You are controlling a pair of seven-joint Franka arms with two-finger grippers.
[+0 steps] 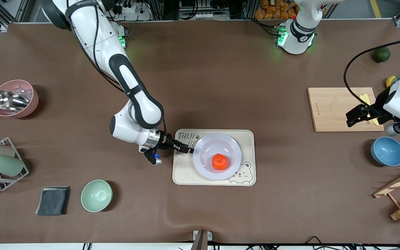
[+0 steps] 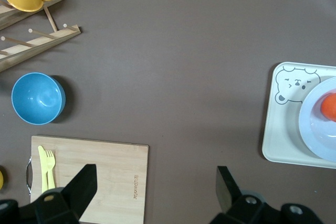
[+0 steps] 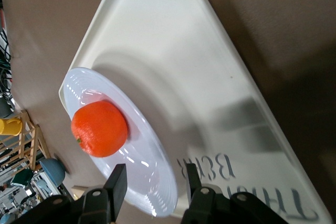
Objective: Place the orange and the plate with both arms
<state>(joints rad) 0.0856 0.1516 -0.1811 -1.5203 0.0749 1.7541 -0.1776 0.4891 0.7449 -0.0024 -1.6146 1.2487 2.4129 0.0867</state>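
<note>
Orange [image 1: 219,161] is seated in the plate [image 1: 201,157], itself on the bear tray [image 1: 186,177] (brown table [image 1: 221,76]). Right gripper [image 1: 190,150] is parted astride the plate rim, gripping nothing; left gripper [image 1: 352,117], spread wide and empty, waits over the cutting board [image 1: 328,109].

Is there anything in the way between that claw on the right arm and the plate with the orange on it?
Nothing visible. The right gripper is already at the plate, its jaws set either side of the rim. The plate sits on the tray with the orange in it. The left gripper waits, jaws open, over the cutting board.
</note>
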